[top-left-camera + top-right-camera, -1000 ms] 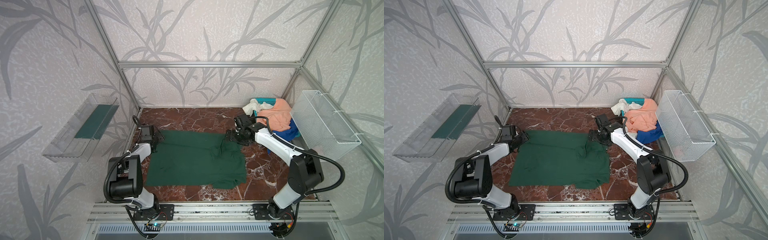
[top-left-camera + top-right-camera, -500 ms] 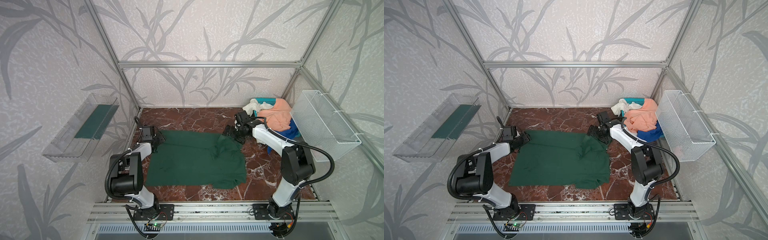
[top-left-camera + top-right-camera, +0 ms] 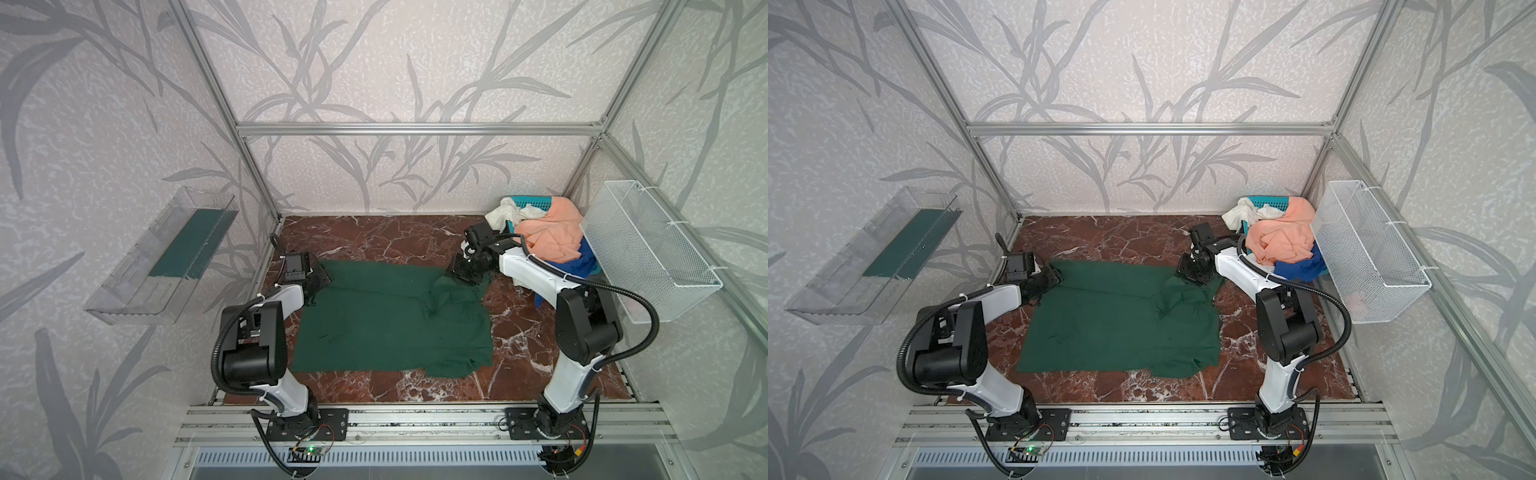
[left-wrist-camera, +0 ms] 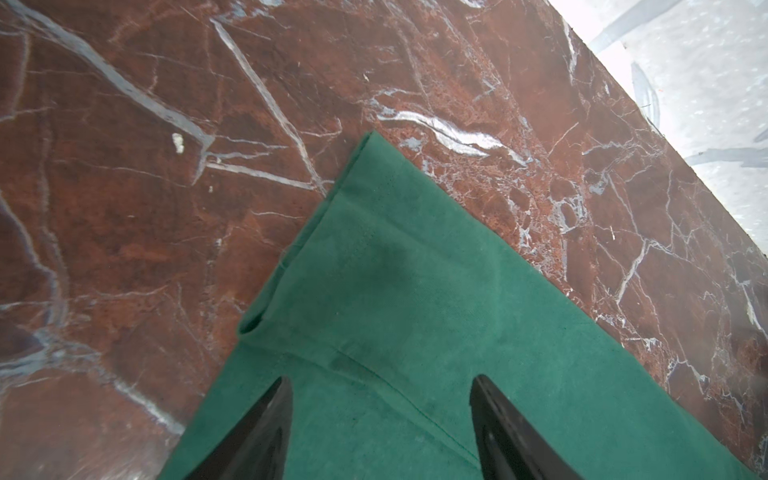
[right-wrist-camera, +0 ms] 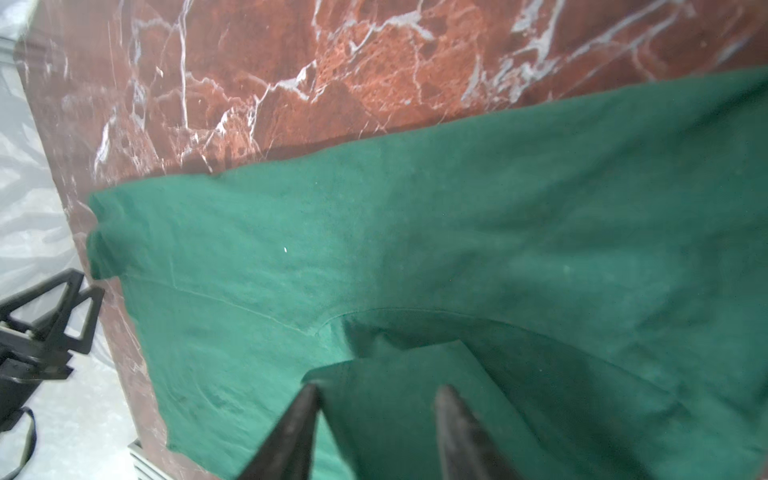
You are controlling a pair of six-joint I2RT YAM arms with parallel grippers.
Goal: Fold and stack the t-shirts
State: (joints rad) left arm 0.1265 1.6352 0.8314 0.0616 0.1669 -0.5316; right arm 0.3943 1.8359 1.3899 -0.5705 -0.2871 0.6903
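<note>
A large dark green t-shirt [image 3: 395, 324] [image 3: 1121, 324] lies spread on the marble floor, rumpled at its far right part. My left gripper [image 3: 322, 280] [image 4: 380, 380] is open and low over the shirt's far left corner, its fingers apart above the cloth [image 4: 415, 291]. My right gripper [image 3: 457, 276] [image 5: 378, 390] is at the far right corner, its jaws partly closed with a raised fold of the green cloth [image 5: 386, 415] between them and a gap still showing. Peach [image 3: 548, 237], white [image 3: 509, 210] and blue [image 3: 582, 259] t-shirts lie heaped at the back right.
The heap sits in a teal slotted basket [image 3: 534, 202] in the back right corner. A white wire-mesh basket [image 3: 648, 249] hangs on the right wall, a clear plastic shelf [image 3: 166, 257] on the left wall. Bare marble floor [image 3: 374, 237] lies behind the green shirt.
The right gripper has dropped onto the green shirt's far right corner and its jaws have narrowed round a fold. The left gripper has hardly moved.
</note>
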